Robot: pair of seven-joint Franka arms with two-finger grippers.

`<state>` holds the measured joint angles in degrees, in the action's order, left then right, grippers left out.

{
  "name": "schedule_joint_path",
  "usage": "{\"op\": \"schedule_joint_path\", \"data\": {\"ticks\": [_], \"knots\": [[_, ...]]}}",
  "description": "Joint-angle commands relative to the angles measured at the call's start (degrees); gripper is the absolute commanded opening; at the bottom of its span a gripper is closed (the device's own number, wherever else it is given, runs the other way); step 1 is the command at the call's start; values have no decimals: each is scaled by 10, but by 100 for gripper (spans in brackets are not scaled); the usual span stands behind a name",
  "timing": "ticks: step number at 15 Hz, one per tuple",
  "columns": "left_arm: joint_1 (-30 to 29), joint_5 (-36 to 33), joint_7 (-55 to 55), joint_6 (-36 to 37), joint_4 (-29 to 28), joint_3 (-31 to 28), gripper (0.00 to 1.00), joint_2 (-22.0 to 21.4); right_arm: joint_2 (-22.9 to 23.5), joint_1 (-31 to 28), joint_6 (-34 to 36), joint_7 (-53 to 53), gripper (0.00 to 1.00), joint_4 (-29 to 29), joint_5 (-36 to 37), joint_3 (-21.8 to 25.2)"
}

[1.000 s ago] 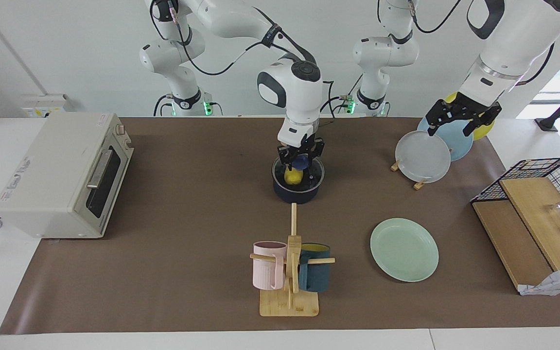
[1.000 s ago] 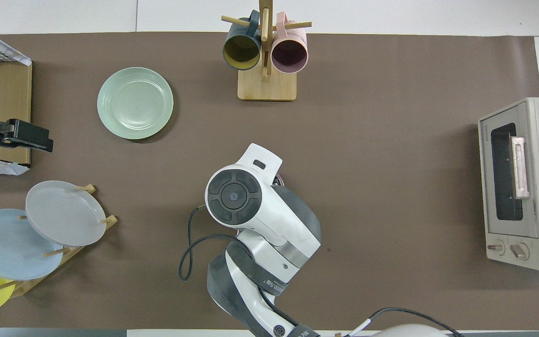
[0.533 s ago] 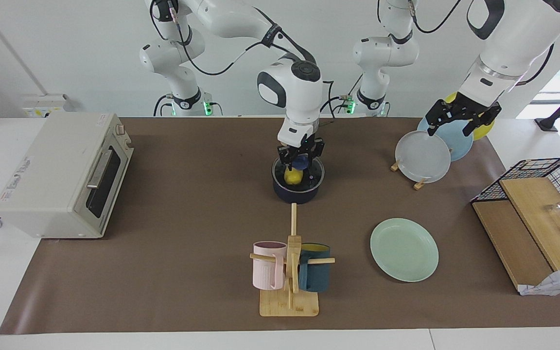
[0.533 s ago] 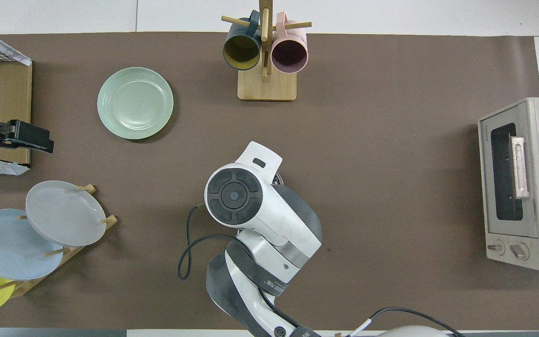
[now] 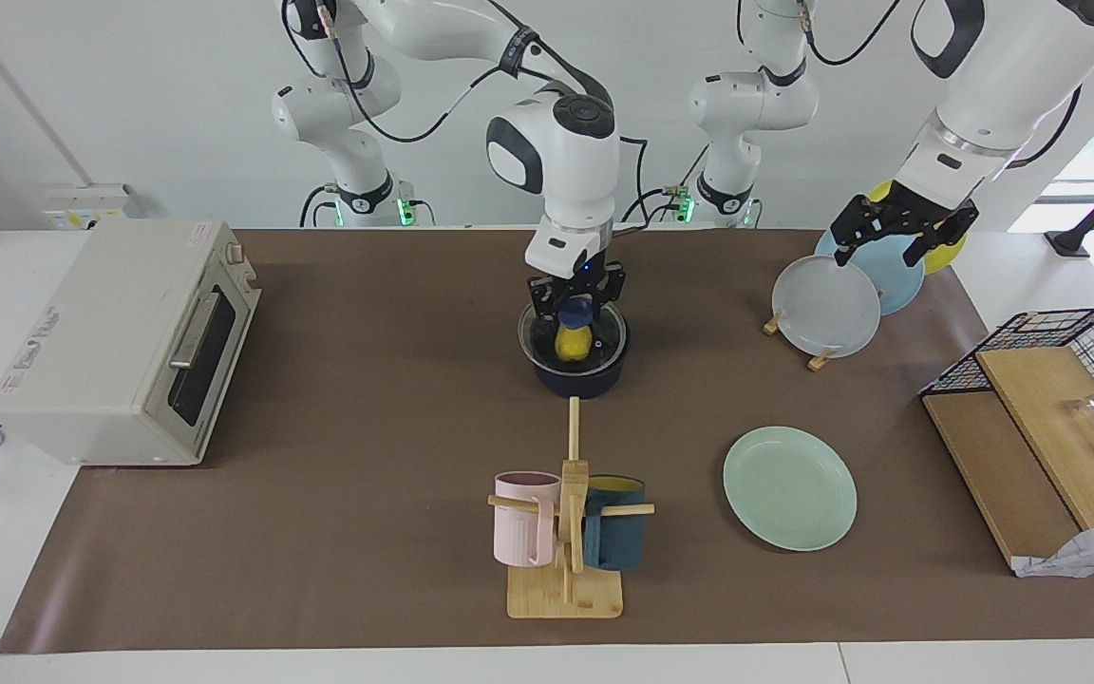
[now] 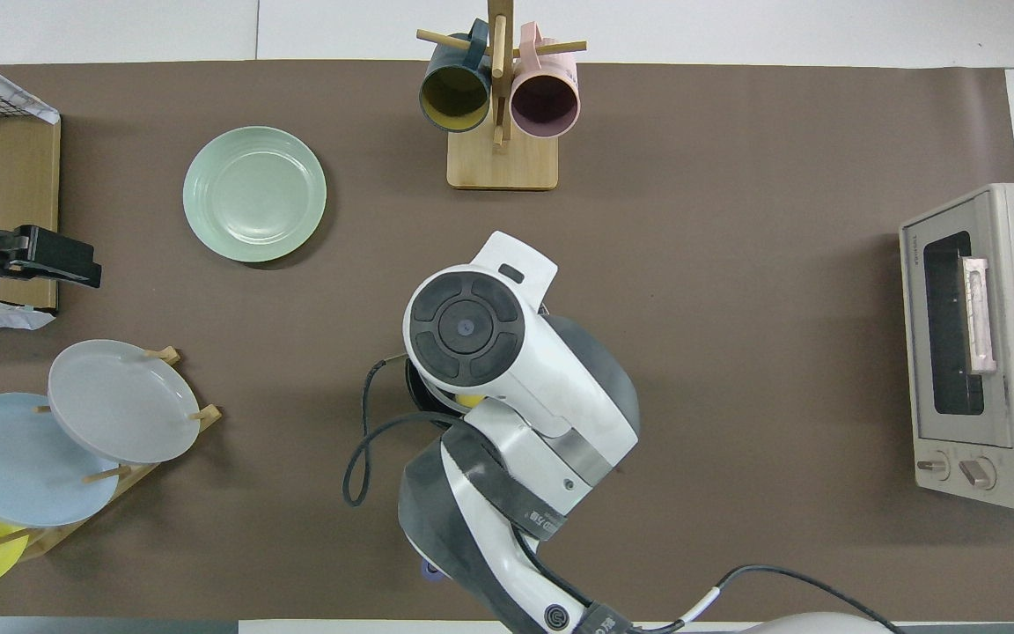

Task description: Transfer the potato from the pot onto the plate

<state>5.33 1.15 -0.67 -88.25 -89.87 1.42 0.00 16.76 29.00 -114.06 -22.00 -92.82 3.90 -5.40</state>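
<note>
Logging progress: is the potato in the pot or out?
In. The potato shows inside the pot, under the glass lid whose knob the right gripper grips. The plate holds nothing.

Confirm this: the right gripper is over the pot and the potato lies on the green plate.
No: the potato is inside the pot, not on the plate. The right gripper is over the pot, as the facing view shows.

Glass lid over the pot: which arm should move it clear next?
Right: the right gripper grips the knob of the glass lid over the pot; the left gripper hangs near the plate rack.
</note>
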Motion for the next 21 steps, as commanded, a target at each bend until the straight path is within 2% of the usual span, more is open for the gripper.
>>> {"op": "schedule_joint_path", "data": {"ticks": [1,3,4,5,7,9,12,14,16,21], "knots": [[35,-11,-27,-37,-18,0,100,-7,-23,-66,26,84,0,-7,-25,-4],[76,-6,-74,-50,-30,1,100,-10,-30,-110,64,109,0,-10,-25,7],[101,-5,-100,-54,-35,1,100,-12,-32,-119,73,125,0,-14,-25,27],[128,-2,-128,-61,-41,1,100,-11,-42,-118,70,149,0,-37,-25,67],[169,15,-173,-85,-68,1,100,-12,-64,-113,45,237,0,-102,-25,140],[208,38,-208,-126,-107,1,100,-17,-81,-113,-31,283,0,-173,-28,187],[271,40,-249,-199,-173,1,100,-11,-108,-112,-149,272,0,-283,-30,189],[305,40,-279,-291,-235,1,100,6,-110,-113,-158,272,0,-300,-31,191],[326,40,-318,-360,-259,1,100,38,-121,-119,-163,281,0,-324,-32,192],[342,40,-324,-373,-265,1,100,74,-133,-120,-191,301,0,-366,-32,202]]}}
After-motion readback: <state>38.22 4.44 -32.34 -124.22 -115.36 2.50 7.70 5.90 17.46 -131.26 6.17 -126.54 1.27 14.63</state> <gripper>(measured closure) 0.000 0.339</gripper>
